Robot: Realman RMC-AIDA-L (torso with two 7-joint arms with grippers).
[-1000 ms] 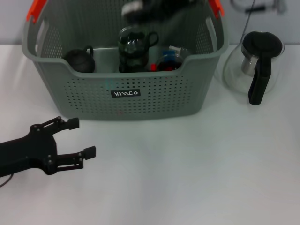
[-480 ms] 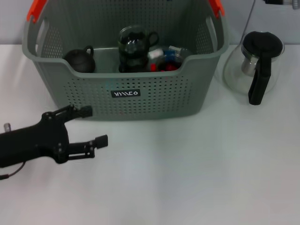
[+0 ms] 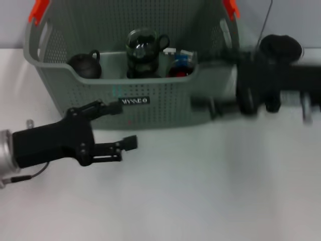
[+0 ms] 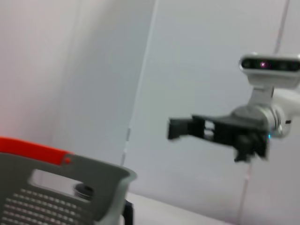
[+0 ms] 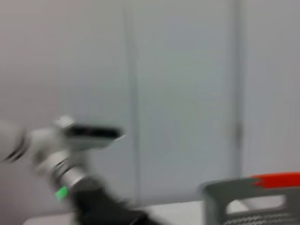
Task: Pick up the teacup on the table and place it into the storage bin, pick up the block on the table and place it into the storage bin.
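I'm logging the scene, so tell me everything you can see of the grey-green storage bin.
The storage bin is a large grey-green plastic basket with perforated walls, orange handle clips at its top corners and a small black label with white lettering on its front. It stands upright on the white table. Inside are a dark round teapot, a dark glass cup and small colourful items. Nothing grips it.

upright grey-green storage bin [image 3: 165, 100]

You see white table [image 3: 200, 191]. Inside basket: black teapot [image 3: 84, 65] at left, dark glass pitcher [image 3: 143, 50] in middle, red-and-blue items [image 3: 180, 64] right of it. Glass kettle's black lid [image 3: 281, 46] far right.
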